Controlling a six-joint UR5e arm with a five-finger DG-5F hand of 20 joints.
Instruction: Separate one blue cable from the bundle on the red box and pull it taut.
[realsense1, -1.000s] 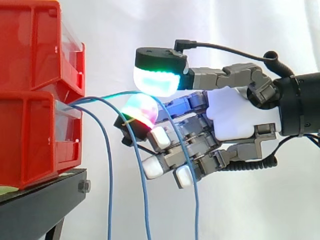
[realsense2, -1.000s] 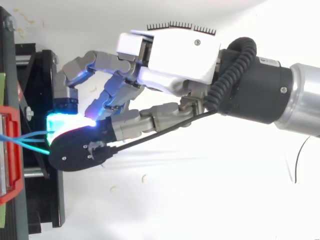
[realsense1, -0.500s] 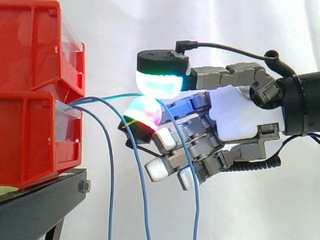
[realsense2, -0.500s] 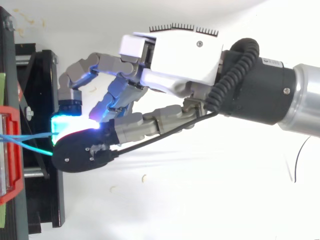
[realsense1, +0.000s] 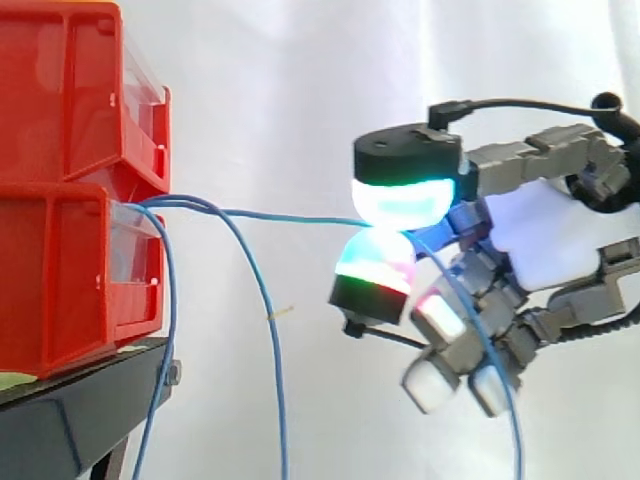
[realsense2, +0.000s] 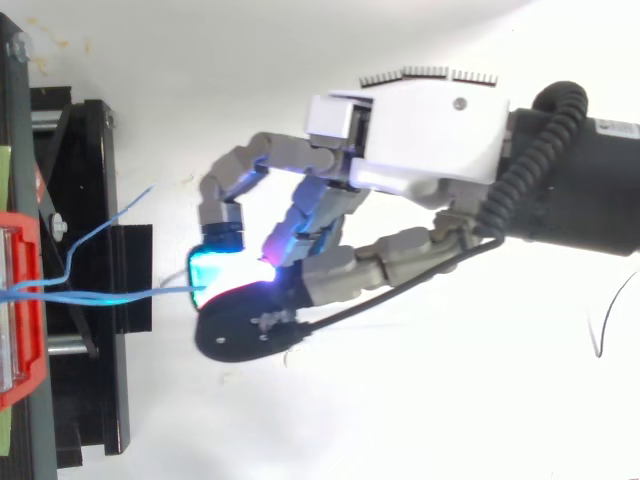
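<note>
Side view: fingers (realsense1: 402, 198) pinch taut blue cable (realsense1: 270, 213); top view: cable meets red box (realsense2: 30, 380).

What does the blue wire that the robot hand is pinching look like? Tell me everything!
The pinched blue cable is thin and smooth. It leaves the lower red bin and runs almost straight and level to the hand, pinched between two glowing fingertips. Past the pinch it drops in a slack curve. Two other blue cables hang loose nearby.
</note>
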